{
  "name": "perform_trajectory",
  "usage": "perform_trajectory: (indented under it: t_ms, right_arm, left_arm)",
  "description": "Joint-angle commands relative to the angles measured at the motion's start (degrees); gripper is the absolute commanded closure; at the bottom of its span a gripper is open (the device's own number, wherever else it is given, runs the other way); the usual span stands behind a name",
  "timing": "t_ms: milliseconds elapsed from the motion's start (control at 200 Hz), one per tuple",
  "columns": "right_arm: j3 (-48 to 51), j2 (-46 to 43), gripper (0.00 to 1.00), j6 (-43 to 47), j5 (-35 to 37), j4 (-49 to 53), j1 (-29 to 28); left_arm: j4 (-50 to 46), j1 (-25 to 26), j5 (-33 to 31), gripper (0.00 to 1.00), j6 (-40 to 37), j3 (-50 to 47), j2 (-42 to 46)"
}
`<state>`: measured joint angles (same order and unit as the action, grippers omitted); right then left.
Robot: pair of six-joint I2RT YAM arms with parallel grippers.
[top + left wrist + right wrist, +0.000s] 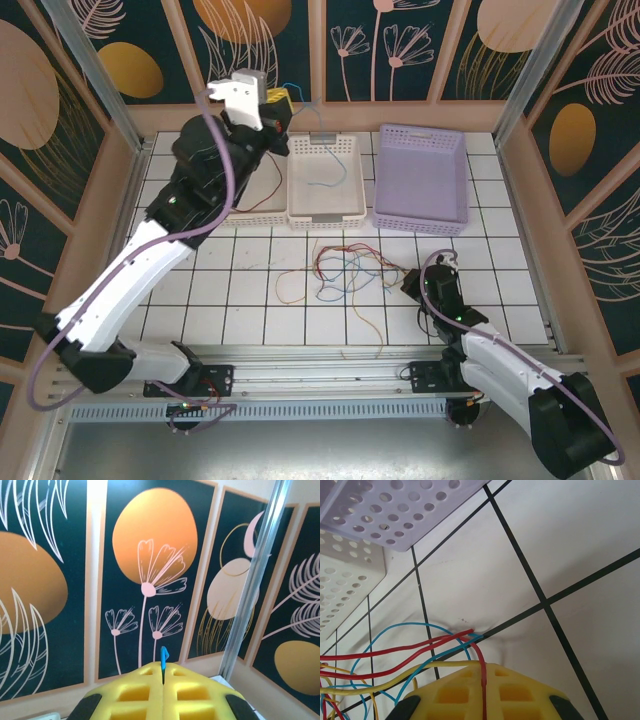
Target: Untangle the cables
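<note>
**Q:** Why was the right gripper (483,680) set low on the tabletop (580,540)?

**A:** It was clenched on a red cable (420,647), probably to pin that end. It sat at the right edge of the tangle of cables (345,268), which lay mid-tabletop.

**Q:** And beyond?

**A:** A white basket (325,215) and a purple basket (420,222) stood side by side. The left gripper (163,677), raised over the white basket, pinched a blue cable (163,655) that hung into it, seemingly to put it there, free of the rest. No writing was legible.
</note>
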<state>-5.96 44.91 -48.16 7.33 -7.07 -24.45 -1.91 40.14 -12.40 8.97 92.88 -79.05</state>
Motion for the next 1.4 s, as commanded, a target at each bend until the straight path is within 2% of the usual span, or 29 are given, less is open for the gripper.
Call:
perform_trajectory:
  t_ms: [0,325,741,1106,1356,1396]
  right_arm:
    - [0.99,-1.21,1.0,1.47,-1.35,-0.49,0.11]
    - [1.7,-3.72,1.0,2.28,-2.41,-0.73,0.12]
    - [2.01,-4.46,1.0,2.9,-3.11,-1.55,0.08]
    - [2.12,-4.73,1.0,3.13,-3.47,-1.69,-0.01]
    - [2.1,-4.39,1.0,3.18,-3.54,-1.83,-0.03]
    - [2.01,-4.39,1.0,3.24,-3.56,-1.75,0.01]
  left_arm:
    - [5.87,-2.25,3.09,1.0,1.83,0.8,-3.98]
    - [12.9,-6.96,7.07,1.0,6.74,-1.28,-15.99]
    - [18.82,-7.52,12.84,1.0,13.34,-3.56,-29.64]
    - [22.62,-7.53,13.31,1.0,17.58,-12.07,-31.94]
    - [19.91,-7.53,13.48,1.0,20.18,-14.93,-34.47]
    - [19.31,-7.55,13.37,0.97,20.3,-14.97,-34.81]
